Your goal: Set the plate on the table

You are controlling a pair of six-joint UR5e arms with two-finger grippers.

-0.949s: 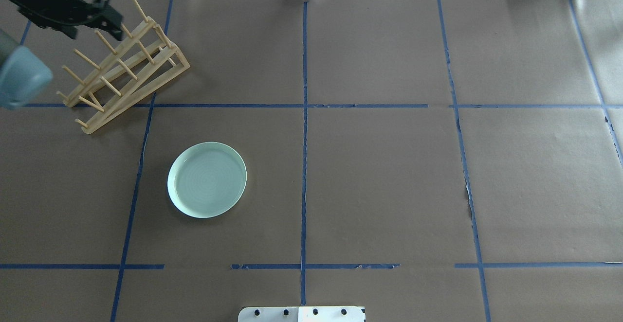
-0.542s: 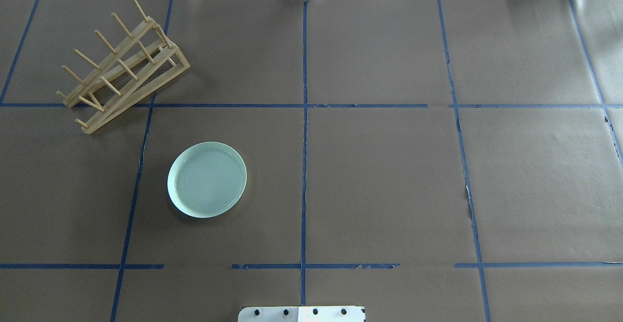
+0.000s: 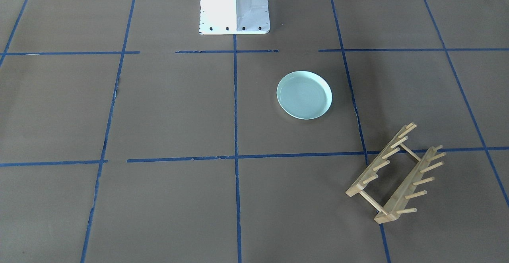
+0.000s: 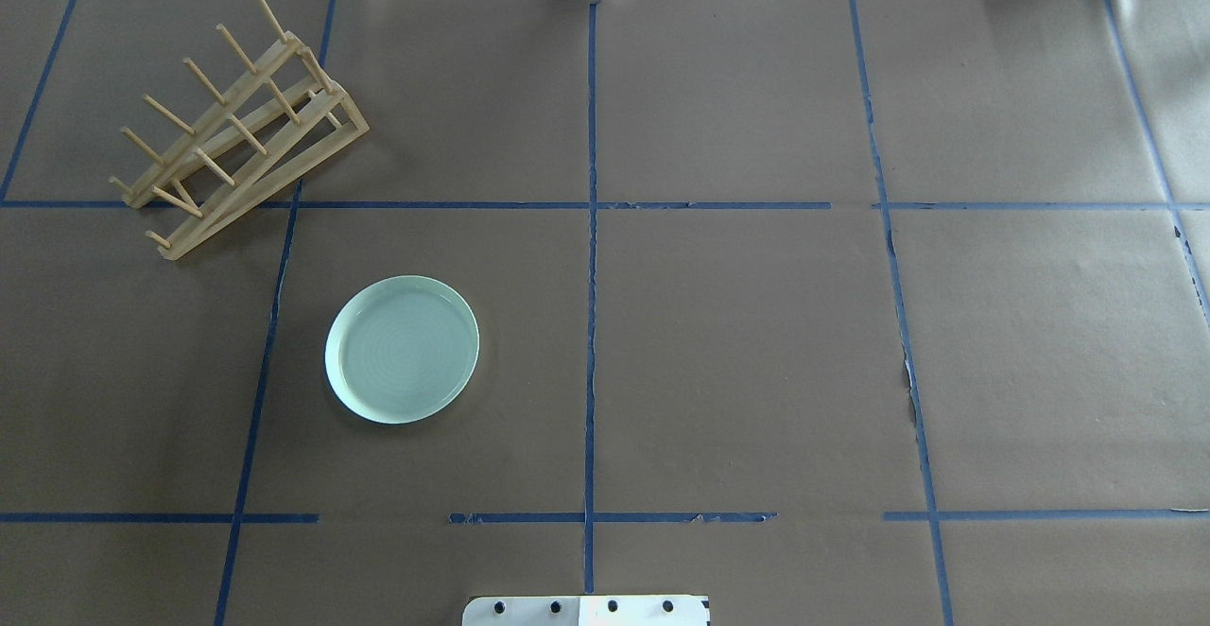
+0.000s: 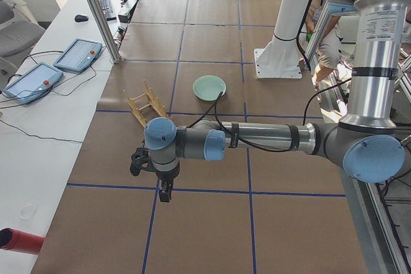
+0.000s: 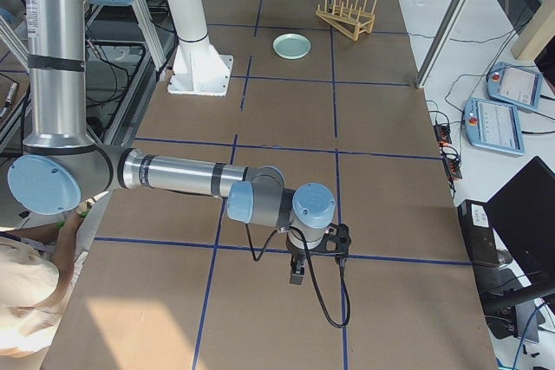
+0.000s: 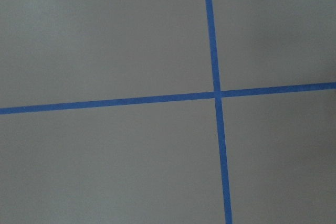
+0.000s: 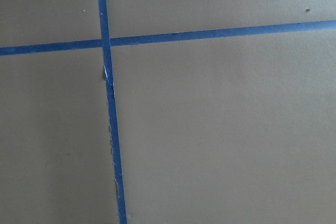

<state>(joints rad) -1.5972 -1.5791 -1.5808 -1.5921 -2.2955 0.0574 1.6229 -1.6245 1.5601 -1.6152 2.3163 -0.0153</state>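
The pale mint-green plate [image 4: 402,349] lies flat on the brown paper table [image 4: 756,352], in front of the wooden rack and apart from it. It also shows in the front-facing view [image 3: 304,95] and both side views [image 5: 209,87] [image 6: 291,45]. My left gripper [image 5: 165,194] hangs over bare table at the left end, far from the plate; I cannot tell if it is open. My right gripper [image 6: 297,273] hangs over bare table at the right end; I cannot tell its state either. Neither holds anything that I can see. Both wrist views show only paper and blue tape.
The wooden pegged rack [image 4: 236,125] stands at the far left, holding nothing, also in the front-facing view [image 3: 397,175]. The white robot base [image 3: 234,4] is at the near middle edge. Tablets and cables lie beyond the table's far edge [image 5: 77,56].
The left arm, which was above the rack at the overhead view's upper left, has moved out of that view. The plate and rack have not moved.
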